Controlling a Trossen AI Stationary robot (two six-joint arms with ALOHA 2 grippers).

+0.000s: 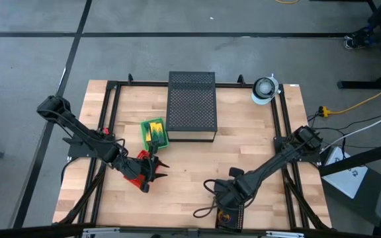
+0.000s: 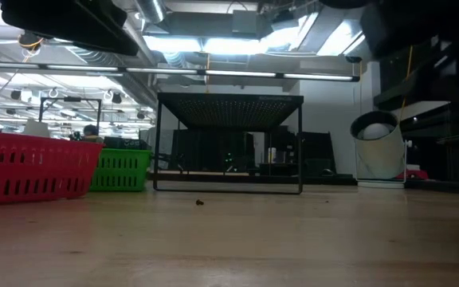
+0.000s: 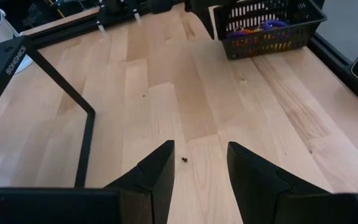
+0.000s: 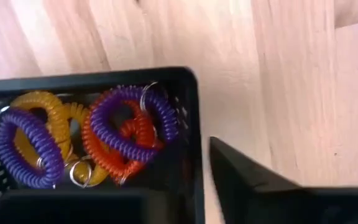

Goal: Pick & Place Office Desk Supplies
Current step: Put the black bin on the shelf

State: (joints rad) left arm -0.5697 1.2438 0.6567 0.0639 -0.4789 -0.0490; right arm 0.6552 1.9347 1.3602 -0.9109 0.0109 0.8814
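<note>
The right gripper (image 1: 225, 213) hung low over the near edge of the counter (image 1: 243, 152), right above a small black basket (image 4: 185, 118) that held a tangle of coiled rings: purple (image 4: 132, 124), orange-red (image 4: 114, 155) and yellow (image 4: 39, 102). In the right wrist view one dark finger (image 4: 253, 180) showed just outside the basket's wall; the other was hidden, so how wide the fingers stood could not be told, nor whether they had hold of anything. The rings all appeared to lie loose in the basket.

The left gripper (image 1: 152, 170) waited near the counter's left-middle, beside a red basket (image 1: 132, 173). Its fingers (image 3: 157, 177) stood partly open with nothing between them, only bare wood and a tiny dark speck (image 3: 184, 160). A green basket (image 1: 155, 132) with a yellow-and-green crayon box in it sat touching or just beside the large black mesh box (image 1: 192, 106) at the back. A white roll (image 1: 264, 89) stood at the far right corner.

The step in hand looked like the right arm working at the ring basket, closing on its wall to grasp the basket itself. The next move would call for closing the fingers on the basket wall and lifting the whole basket, with the rings inside.
</note>
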